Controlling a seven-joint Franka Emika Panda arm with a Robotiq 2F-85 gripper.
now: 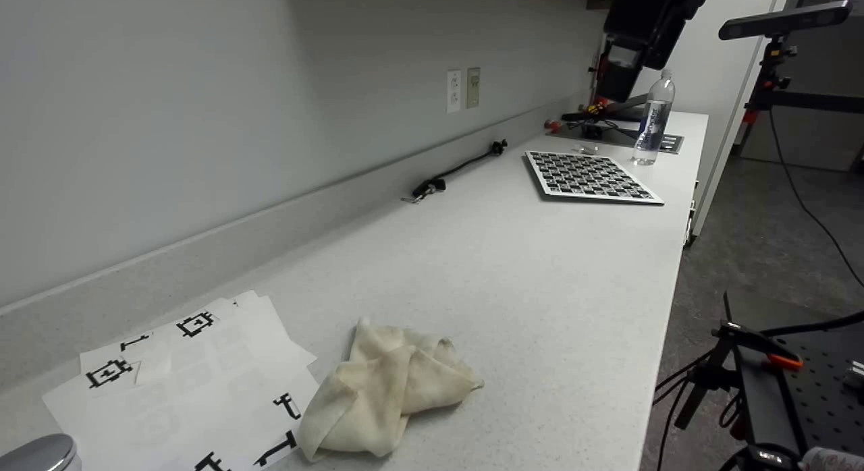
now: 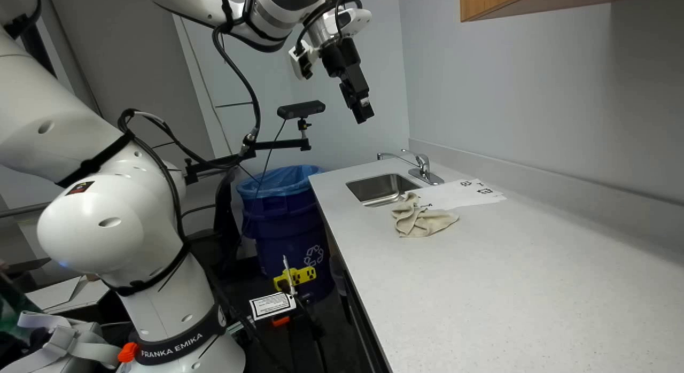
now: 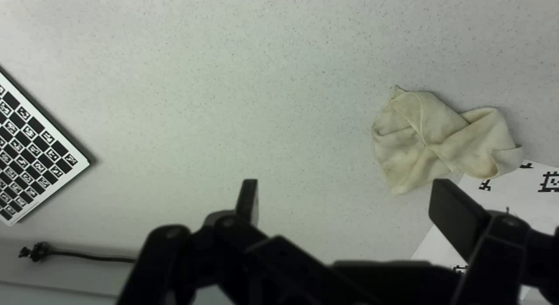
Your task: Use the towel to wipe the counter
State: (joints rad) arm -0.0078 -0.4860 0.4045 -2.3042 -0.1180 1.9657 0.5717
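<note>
A crumpled cream towel [image 1: 391, 390] lies on the speckled white counter [image 1: 533, 275]. It also shows in an exterior view [image 2: 419, 222] near the sink, and at the right of the wrist view [image 3: 436, 141]. My black gripper [image 3: 345, 187] is open, its fingers wide apart with nothing between them. In the wrist view the towel lies beyond the fingertips, toward the right finger. In both exterior views the gripper hangs high above the counter [image 2: 507, 293], apart from the towel; it shows at the top right of an exterior view [image 1: 617, 93] and at the upper middle [image 2: 363, 116].
White marker sheets [image 1: 182, 390] lie beside and partly under the towel. A sink [image 2: 382, 188] and faucet [image 2: 425, 170] are at one end. A checkered board [image 1: 590, 177], a bottle [image 1: 655, 120] and a black cable [image 1: 466, 166] are on the counter. A cabinet [image 2: 502, 1] overhangs.
</note>
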